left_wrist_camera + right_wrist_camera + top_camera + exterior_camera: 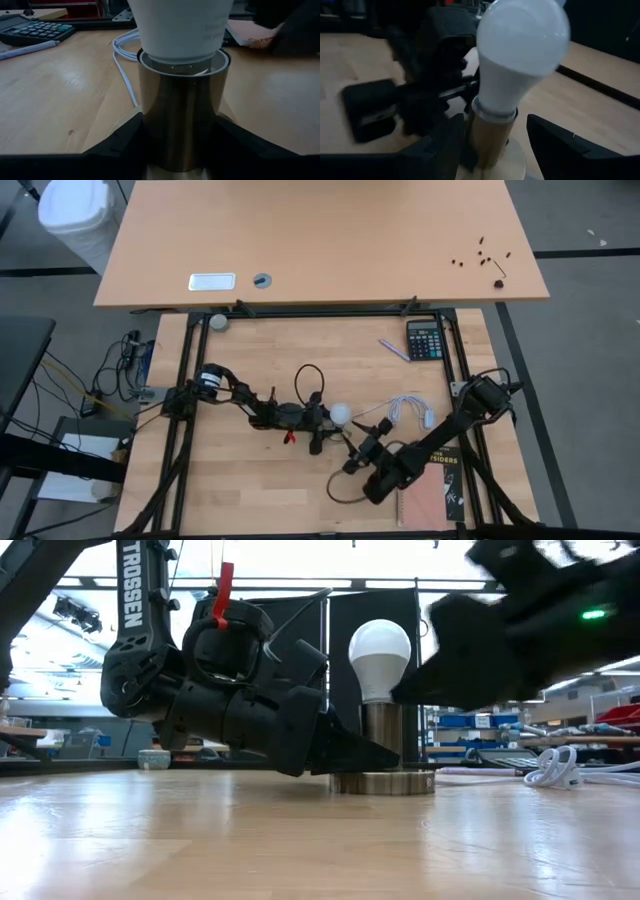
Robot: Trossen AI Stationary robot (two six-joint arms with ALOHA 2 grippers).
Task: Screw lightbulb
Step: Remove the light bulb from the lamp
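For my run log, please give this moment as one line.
bulb: upright in socket | left fingers: around socket | right gripper: open, at bulb base | table

lightbulb: 1 | socket: 1 | calculator: 1 | pen: 1 | book: 1 | claws: 2
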